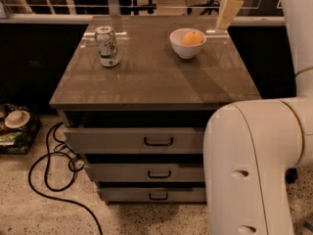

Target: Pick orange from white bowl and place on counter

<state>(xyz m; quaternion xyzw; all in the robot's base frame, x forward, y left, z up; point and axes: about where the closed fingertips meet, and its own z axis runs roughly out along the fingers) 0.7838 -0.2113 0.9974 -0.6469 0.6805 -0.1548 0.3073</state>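
Camera view: a cabinet seen from above and in front.
Orange: the small round matte orange point(192, 38) lies inside the small glossy white bowl point(186, 49), upper centre-right of the frame.
Counter: the square glossy grey-brown counter point(156, 77) bears the bowl near its far right corner.
Gripper: the cream-coloured gripper point(228, 13) hangs at the upper right, just beside the bowl and above the counter's far edge, holding nothing visible; how wide it stands cannot be told.
Can: a green-and-white soda can point(106, 46) stands upright at upper left.
Foreground: the robot's white arm housing point(254, 170) fills the lower right.
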